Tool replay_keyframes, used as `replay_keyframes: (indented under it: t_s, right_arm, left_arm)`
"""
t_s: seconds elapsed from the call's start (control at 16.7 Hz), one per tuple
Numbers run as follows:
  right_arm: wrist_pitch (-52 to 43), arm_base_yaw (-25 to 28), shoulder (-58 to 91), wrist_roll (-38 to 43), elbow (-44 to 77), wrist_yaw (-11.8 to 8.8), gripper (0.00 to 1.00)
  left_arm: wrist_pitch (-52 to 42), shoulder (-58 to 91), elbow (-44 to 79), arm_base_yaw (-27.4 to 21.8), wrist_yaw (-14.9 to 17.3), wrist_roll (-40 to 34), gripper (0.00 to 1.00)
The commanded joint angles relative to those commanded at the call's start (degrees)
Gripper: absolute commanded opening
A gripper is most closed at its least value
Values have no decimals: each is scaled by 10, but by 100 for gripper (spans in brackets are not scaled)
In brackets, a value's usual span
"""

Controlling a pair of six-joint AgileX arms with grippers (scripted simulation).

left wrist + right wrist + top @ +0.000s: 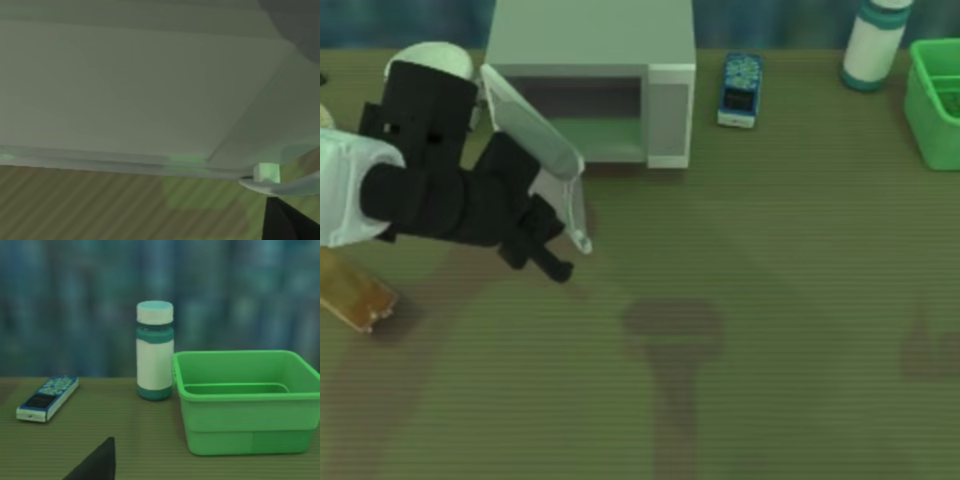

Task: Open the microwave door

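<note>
1. Your top view looks down at a slant over the table point(770, 350).
2. Your left wrist view sits very close against the microwave door point(130, 90).
3. Your right wrist view faces level toward the green bin point(245, 400), bottle point(155, 350) and remote point(47, 397), shared with the top view.

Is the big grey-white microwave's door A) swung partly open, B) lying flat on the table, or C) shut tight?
A: the solid grey-white microwave door angles out from the boxy grey-white microwave, showing the inside, with the left arm's black claw by its handle edge.
</note>
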Motion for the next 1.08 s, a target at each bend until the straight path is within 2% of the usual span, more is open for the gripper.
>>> replay_keyframes:
  t_s: [1.08]
  right_arm:
    - [0, 0, 0, 0, 0, 0, 100]
  left_arm:
    - [-4, -1, 0, 5, 8, 12, 0]
